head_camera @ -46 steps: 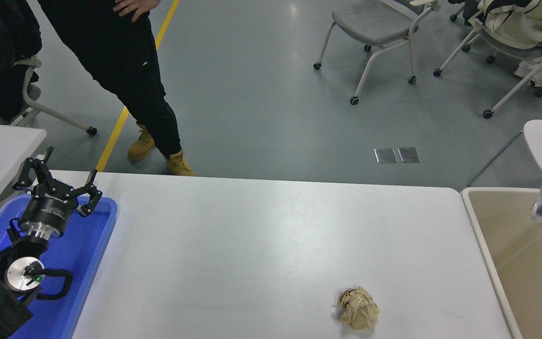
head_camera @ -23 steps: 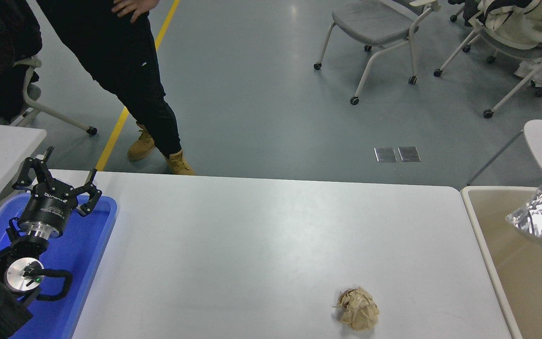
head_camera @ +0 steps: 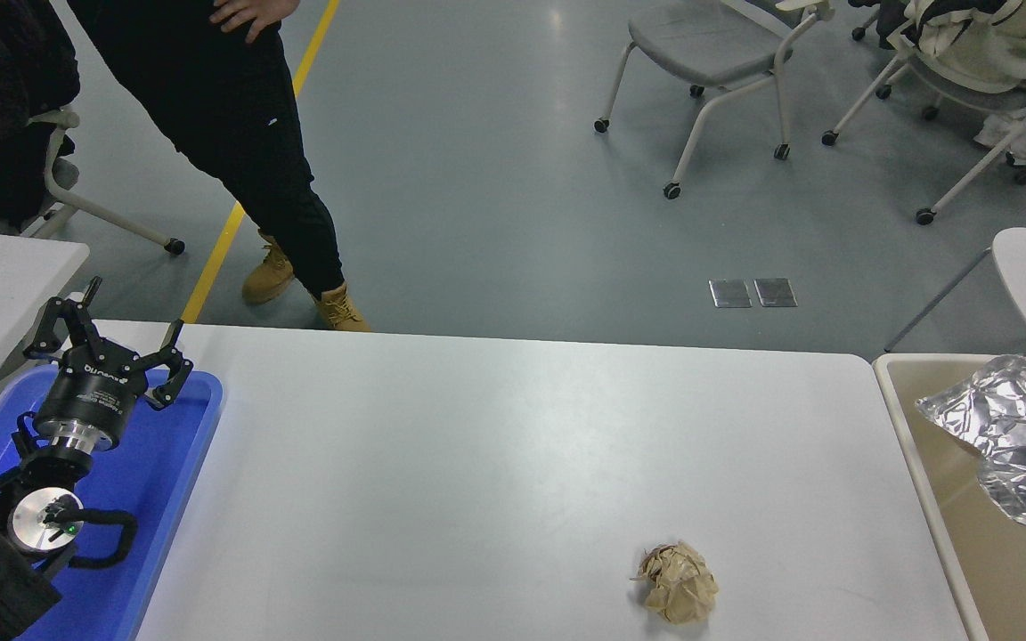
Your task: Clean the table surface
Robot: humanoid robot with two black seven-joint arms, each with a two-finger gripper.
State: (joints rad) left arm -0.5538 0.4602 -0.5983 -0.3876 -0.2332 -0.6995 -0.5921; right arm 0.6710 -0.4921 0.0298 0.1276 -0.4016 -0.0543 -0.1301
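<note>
While the right arm is out of view, we see one crumpled tan paper ball (head_camera: 679, 583) left on the glossy white table surface (head_camera: 495, 463), near its front edge, right of centre, so we judge cleaning unfinished. At lower left the left gripper (head_camera: 112, 352) is parked over a blue plastic tray (head_camera: 170, 463), fingers spread, holding nothing. Just beside the table's right end sits a beige plastic bin (head_camera: 923, 481), probably the drop spot, since crumpled silver foil (head_camera: 1007, 436) is being lowered over it, held by the right gripper. Beyond the far edge stands a person in black trousers (head_camera: 246, 133); rolling chairs (head_camera: 718, 62) farther back.
</note>
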